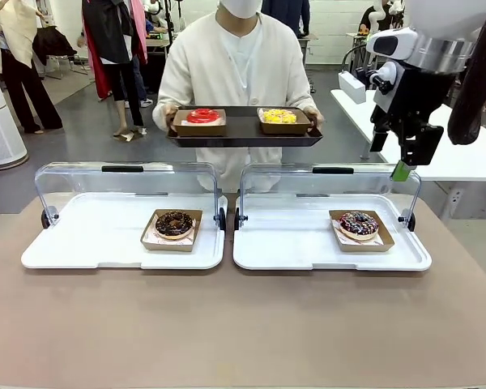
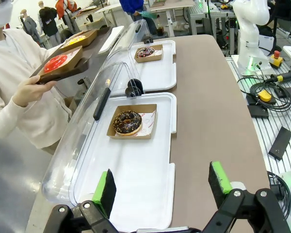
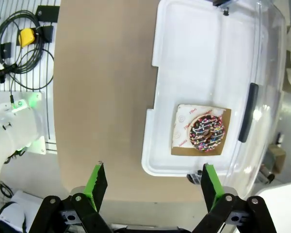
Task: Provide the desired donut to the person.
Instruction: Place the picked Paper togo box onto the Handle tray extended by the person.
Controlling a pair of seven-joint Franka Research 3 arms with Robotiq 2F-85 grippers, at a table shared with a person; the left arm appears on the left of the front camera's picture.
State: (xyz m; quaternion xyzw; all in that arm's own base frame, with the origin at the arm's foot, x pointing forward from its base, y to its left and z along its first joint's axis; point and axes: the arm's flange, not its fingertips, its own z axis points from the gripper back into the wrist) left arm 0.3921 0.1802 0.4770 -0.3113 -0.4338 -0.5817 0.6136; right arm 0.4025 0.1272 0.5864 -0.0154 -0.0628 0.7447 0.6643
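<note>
Donuts are seen from the front in two open white cases: a chocolate donut (image 1: 174, 224) in the left tray (image 1: 81, 243), a sprinkled donut (image 1: 359, 224) in the right tray (image 1: 283, 243). A black tray (image 1: 243, 130) carrying a red donut (image 1: 202, 116) and a yellow donut (image 1: 279, 116) is held by the person (image 1: 235, 57). The right gripper (image 1: 405, 158) is raised above the right case.

In the left wrist view, the left gripper (image 2: 162, 187) is spread wide, empty, above the tray's near end.

In the right wrist view, open, empty jaws are shown high over the table edge beside the sprinkled donut.
</note>
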